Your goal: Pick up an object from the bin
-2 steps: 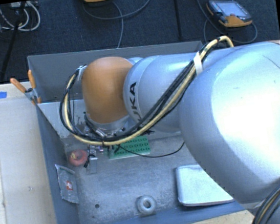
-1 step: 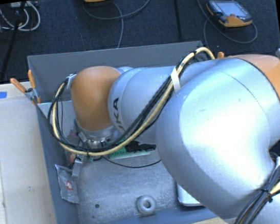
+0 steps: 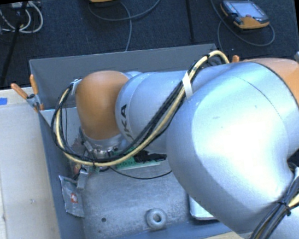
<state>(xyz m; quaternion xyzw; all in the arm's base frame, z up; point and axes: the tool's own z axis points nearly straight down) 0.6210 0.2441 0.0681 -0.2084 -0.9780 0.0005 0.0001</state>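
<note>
Silver crinkled foil packet [image 3: 72,197] is lying against the grey metal bin's [image 3: 127,203] left wall; the hand [image 3: 82,175], grip unclear, is likely risking striking that wall.

On the floor of the grey bin [image 3: 130,63] lie a crumpled silvery packet [image 3: 71,198] by the left wall, a small metal ring [image 3: 156,217] near the front, and something white [image 3: 198,210] to the ring's right.

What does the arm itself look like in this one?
Rounded silver-grey links on the arm, with an orange cover at the wrist and black KUKA lettering beside it. A bundle of yellow and black cables loops from the wrist along the arm, held by a pale strap.
</note>
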